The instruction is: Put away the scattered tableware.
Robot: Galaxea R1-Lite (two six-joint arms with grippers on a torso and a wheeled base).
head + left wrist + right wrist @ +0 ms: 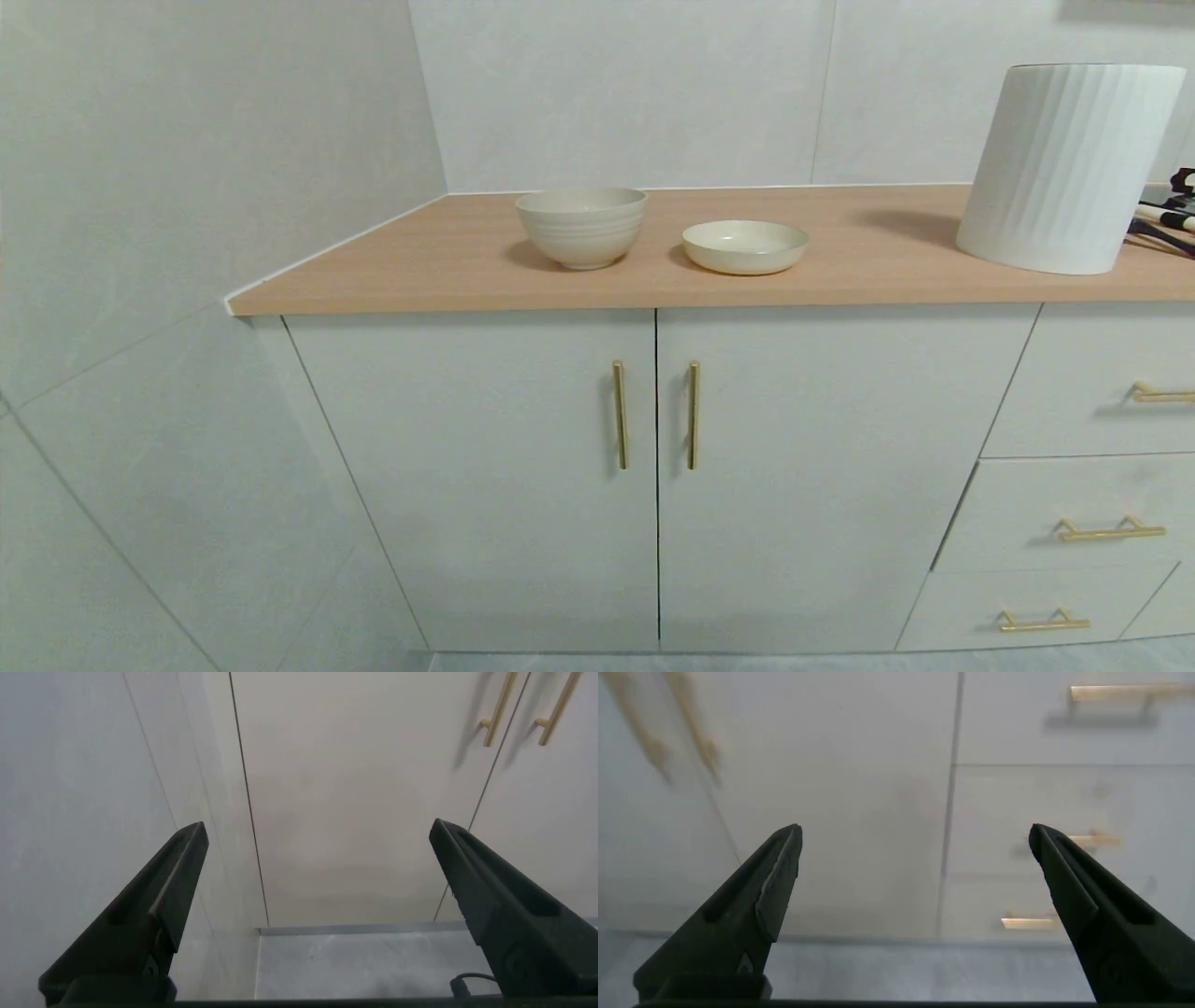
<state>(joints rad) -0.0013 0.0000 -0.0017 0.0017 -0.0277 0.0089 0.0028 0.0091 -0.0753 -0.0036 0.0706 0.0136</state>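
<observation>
Bowl (582, 227) left of dish (744, 246) on counter (887, 252) (cabinet doors (485, 467) below).

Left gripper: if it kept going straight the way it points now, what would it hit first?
Probably the left cabinet door: the open left gripper faces its lower part, above the floor. How far off it is, I cannot tell.

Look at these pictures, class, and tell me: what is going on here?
Nothing is being handled yet. A deep bowl and a shallow dish sit apart on the wooden counter, above two closed cabinet doors. The left pincer and right pincer are both open and empty, held low facing the cabinet fronts. The tableware is not yet put away.
</observation>
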